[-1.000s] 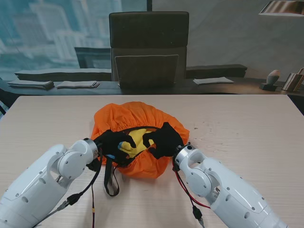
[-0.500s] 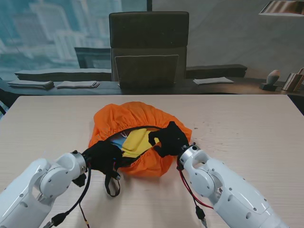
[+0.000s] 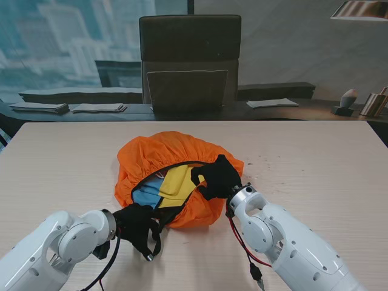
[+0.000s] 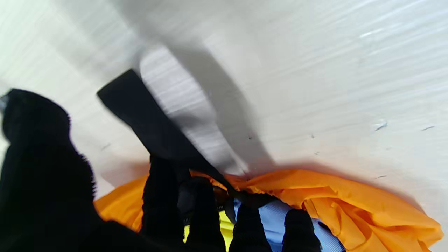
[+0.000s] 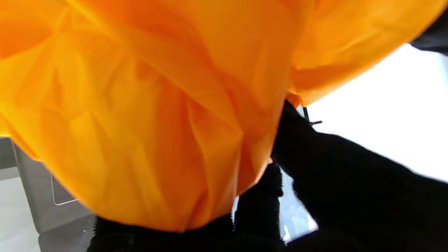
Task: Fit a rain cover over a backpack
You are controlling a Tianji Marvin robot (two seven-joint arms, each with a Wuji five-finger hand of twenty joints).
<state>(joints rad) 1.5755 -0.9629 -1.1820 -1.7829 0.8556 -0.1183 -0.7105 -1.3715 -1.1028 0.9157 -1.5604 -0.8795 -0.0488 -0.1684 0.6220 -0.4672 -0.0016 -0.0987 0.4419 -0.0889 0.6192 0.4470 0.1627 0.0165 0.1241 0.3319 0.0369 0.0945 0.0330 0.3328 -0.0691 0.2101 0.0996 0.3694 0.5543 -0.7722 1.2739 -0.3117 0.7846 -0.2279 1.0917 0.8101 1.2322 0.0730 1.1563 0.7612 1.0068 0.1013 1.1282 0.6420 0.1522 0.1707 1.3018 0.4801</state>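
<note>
An orange rain cover [image 3: 173, 151] lies bunched over the backpack [image 3: 176, 182] at the table's middle. Its opening faces me and shows yellow and blue fabric. My right hand [image 3: 219, 177], in a black glove, is shut on the cover's right hem, and orange cloth [image 5: 140, 105] drapes over its fingers [image 5: 350, 175]. My left hand [image 3: 136, 224] sits nearer to me, over a black strap [image 3: 148, 253]. In the left wrist view its fingertips [image 4: 203, 196] reach the cover's hem [image 4: 332, 196] beside the strap [image 4: 147, 119]. They grip nothing.
The pale wooden table [image 3: 315, 170] stretches wide on both sides of the backpack. Red and black cables [image 3: 242, 245] hang under my right forearm. A dark chair [image 3: 190, 60] stands beyond the far edge, with papers on a desk in front of it.
My left hand has drawn back toward me from the cover's opening to the strap. The opening has widened, showing blue fabric. My right hand has kept its hold.
</note>
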